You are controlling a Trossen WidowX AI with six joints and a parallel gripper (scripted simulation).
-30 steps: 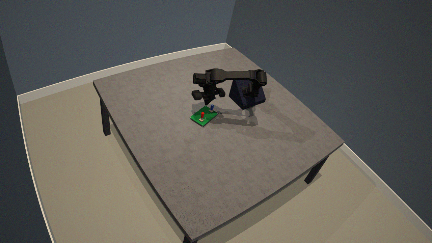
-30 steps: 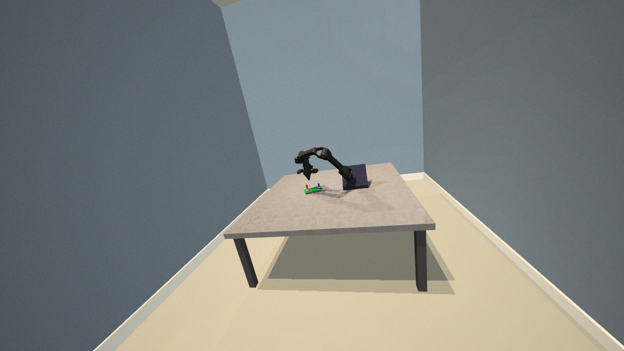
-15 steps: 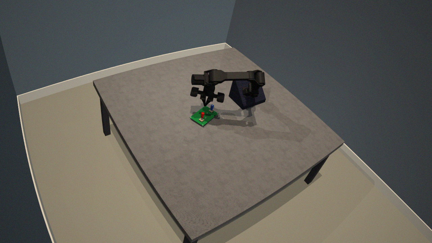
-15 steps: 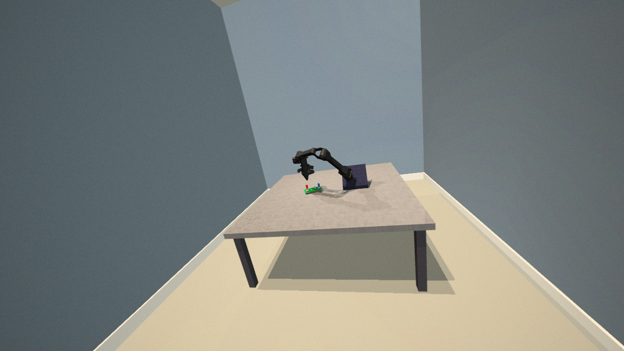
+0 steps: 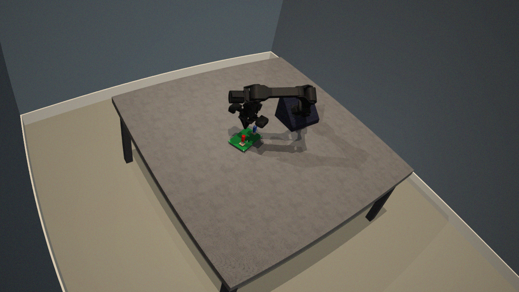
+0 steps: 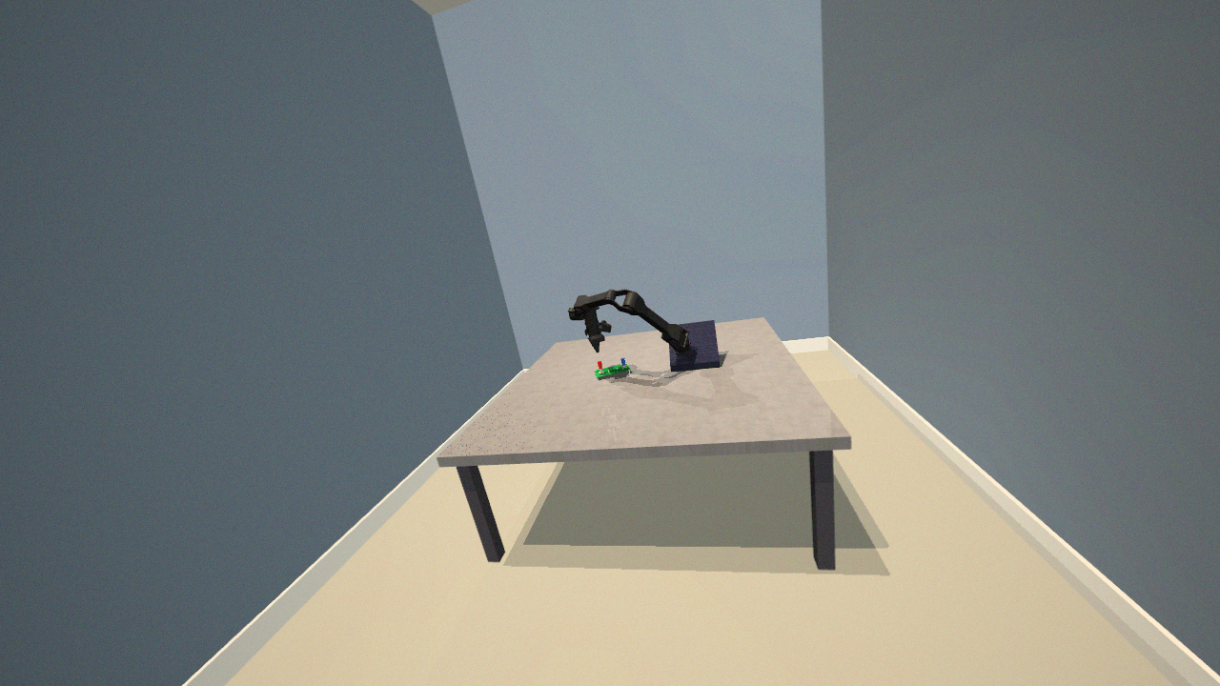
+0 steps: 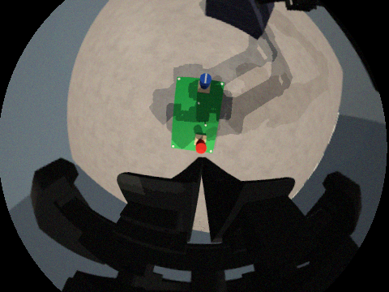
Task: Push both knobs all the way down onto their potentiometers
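Observation:
The green circuit board (image 5: 235,140) (image 6: 610,373) (image 7: 184,122) stands on the table. The red knob (image 5: 243,138) (image 6: 599,365) (image 7: 201,147) stands upright over its tan potentiometer (image 5: 241,144) (image 7: 200,138), with a gap showing between them in the top view. The blue knob (image 5: 254,128) (image 6: 622,361) (image 7: 205,80) stands over the other potentiometer (image 7: 203,88) at the board's far end in the wrist view; its seating is too small to tell. My gripper (image 5: 245,127) (image 6: 597,350) (image 7: 202,161) is shut and empty, pointing down above the board, its tips just below the red knob in the wrist view.
The dark blue wedge-shaped base (image 5: 292,118) (image 6: 699,347) (image 7: 239,16) carries the arm behind the board. The table (image 5: 290,203) (image 6: 648,426) extends around both. The arm's shadows fall over the board and the table beside it.

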